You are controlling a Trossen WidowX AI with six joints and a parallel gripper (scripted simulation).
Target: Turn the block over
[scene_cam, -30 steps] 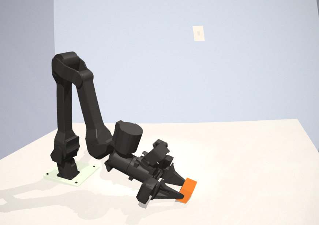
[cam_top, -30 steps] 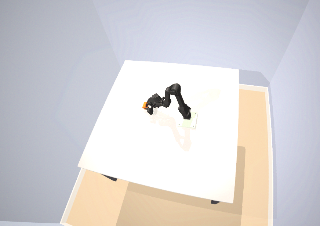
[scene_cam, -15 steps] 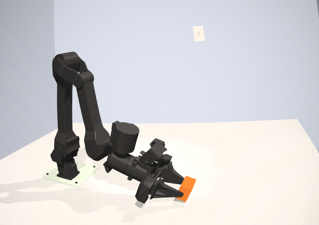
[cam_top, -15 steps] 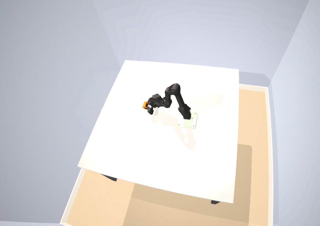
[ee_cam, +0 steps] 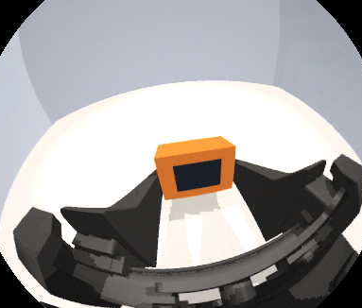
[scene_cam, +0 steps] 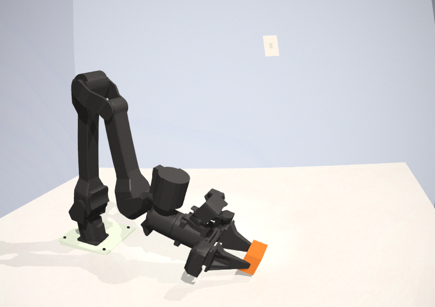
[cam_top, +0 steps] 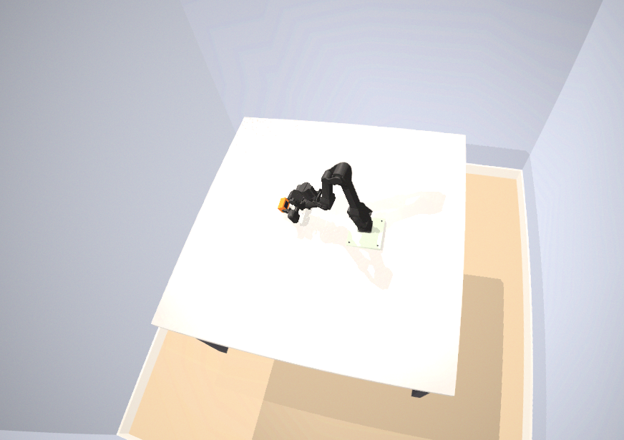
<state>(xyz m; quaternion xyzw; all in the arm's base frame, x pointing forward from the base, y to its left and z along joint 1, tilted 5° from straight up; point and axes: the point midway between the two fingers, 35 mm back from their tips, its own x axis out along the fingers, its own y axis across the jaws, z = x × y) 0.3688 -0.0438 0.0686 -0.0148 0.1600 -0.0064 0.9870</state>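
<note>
Half done at most: hand (scene_cam: 247, 252) clamped on block (scene_cam: 256, 256), tilted near bench (scene_cam: 351, 226) centre; dark marked side (ee_cam: 197, 174) not yet down.

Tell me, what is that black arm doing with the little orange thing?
The robot arm is bent low over the white table, its gripper shut on a small orange block. The jaws grip it from two sides. The block sits tilted, with its lower edge at or just above the table. From the wrist camera, its dark marked side faces back toward the gripper, not down, so the turning over is not yet finished.
</note>
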